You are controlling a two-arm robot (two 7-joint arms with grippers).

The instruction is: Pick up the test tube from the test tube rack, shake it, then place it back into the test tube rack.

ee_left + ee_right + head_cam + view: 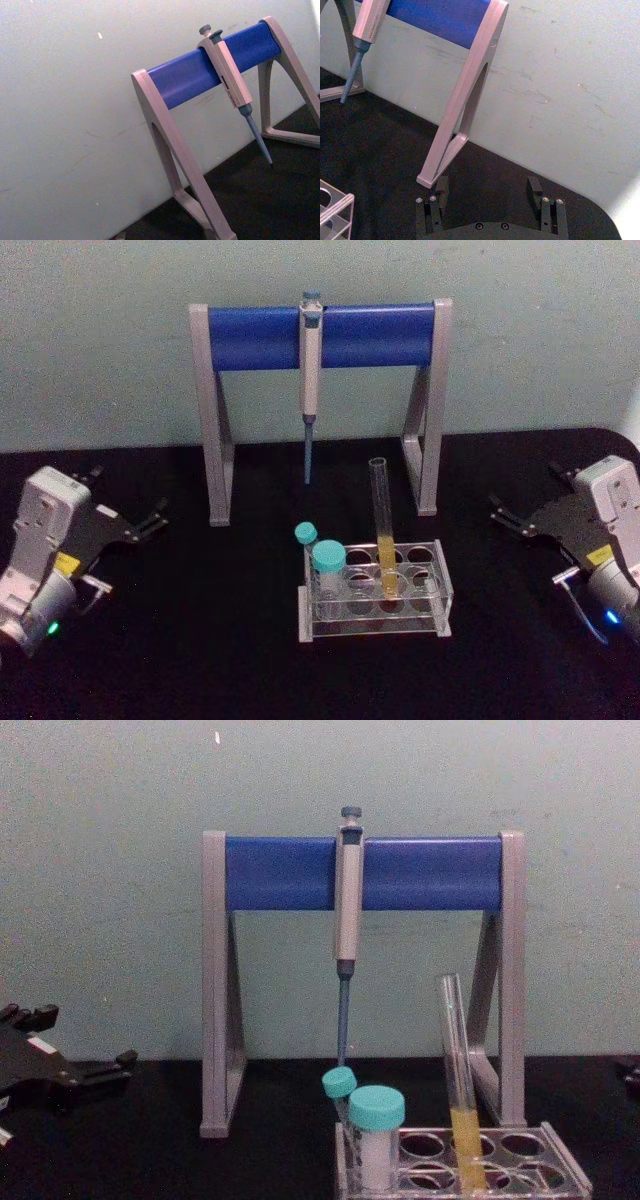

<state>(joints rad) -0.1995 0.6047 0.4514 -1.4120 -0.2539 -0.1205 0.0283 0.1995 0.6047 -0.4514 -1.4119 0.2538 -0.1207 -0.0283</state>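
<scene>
A small laboratory bench.
A pipette hangs on a grey-and-blue stand. A clear test tube rack holds a test tube of yellow liquid and teal-capped tubes on a black counter.

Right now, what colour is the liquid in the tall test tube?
Yellow, in the lower part of the test tube; clearest in the chest view.

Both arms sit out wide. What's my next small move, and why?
Probably bring the open right end effector toward the test tube, near its top: it stands ungripped in the test tube rack, nearer that side, teal-capped tubes on its left.
</scene>
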